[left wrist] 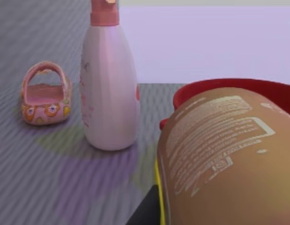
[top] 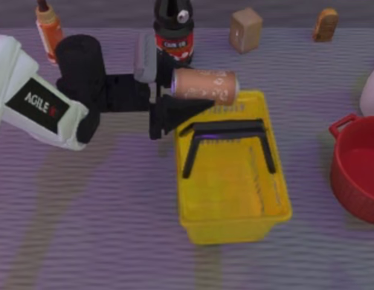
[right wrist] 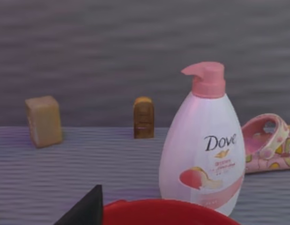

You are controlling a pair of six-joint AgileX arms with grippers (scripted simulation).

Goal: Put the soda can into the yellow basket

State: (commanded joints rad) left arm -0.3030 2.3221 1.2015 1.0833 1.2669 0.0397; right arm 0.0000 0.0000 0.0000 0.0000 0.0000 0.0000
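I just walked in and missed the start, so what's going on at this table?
The left gripper holds the soda can on its side over the far edge of the yellow basket, whose black handle lies folded down. The can is not in the basket yet. The right arm is out of the top view; its wrist camera looks past the red pot at a pink Dove bottle.

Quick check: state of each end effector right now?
Left end effector: shut on the soda can, above the yellow basket edge.
Right end effector: cannot tell.
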